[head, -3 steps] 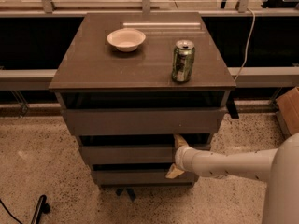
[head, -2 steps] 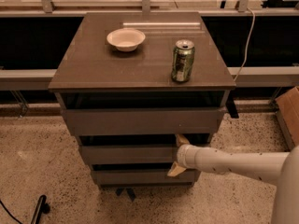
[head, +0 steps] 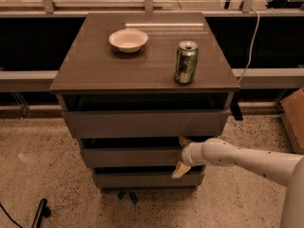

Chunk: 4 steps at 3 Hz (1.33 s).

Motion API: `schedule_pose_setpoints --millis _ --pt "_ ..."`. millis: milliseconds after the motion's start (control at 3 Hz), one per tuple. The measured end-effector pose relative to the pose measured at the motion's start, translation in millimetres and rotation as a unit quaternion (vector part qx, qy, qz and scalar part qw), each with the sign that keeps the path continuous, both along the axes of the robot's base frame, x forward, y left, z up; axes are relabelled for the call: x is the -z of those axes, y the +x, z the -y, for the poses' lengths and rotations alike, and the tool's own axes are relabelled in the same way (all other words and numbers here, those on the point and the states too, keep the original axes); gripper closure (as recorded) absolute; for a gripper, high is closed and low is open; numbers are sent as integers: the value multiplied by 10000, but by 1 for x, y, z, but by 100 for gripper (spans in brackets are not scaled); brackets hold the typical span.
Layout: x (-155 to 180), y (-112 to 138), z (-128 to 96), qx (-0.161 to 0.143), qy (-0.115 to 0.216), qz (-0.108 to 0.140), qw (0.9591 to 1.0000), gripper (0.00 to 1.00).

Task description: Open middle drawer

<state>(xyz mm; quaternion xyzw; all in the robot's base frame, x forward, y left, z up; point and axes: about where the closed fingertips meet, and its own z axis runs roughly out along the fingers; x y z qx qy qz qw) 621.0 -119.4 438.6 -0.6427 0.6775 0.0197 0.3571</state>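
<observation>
The middle drawer (head: 130,156) is a wide, shallow grey-brown front, the central one of three in the cabinet (head: 142,65). My white arm comes in from the right and my gripper (head: 182,156) is at the drawer's right end. One tan finger (head: 184,141) sits above the front's top edge and the other (head: 179,170) hangs below its lower edge, so the jaws straddle the front. A dark gap shows above the drawer front.
On the cabinet top stand a white bowl (head: 128,40) at the back left and a green can (head: 185,62) at the right. The top drawer (head: 145,122) sits just above my gripper. A cardboard box (head: 294,118) is on the floor at the right. A black caster (head: 42,212) is at the lower left.
My arm has drawn back slightly to the right. The gripper stays at the right end of the middle drawer, and the drawer front shows no clear movement.
</observation>
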Motion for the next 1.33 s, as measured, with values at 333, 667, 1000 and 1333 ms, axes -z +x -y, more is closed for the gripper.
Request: schedule_pose_setpoints --millis 333,667,1000,1333 --pt "5 0 1 -99 -10 -237 9997 12" --pt "9 -1 0 -173 -32 -397 9991 36" --pt "11 -3 0 -227 -44 -486 9986 50" --pt "9 -17 -1 -307 -41 -515 9982 49"
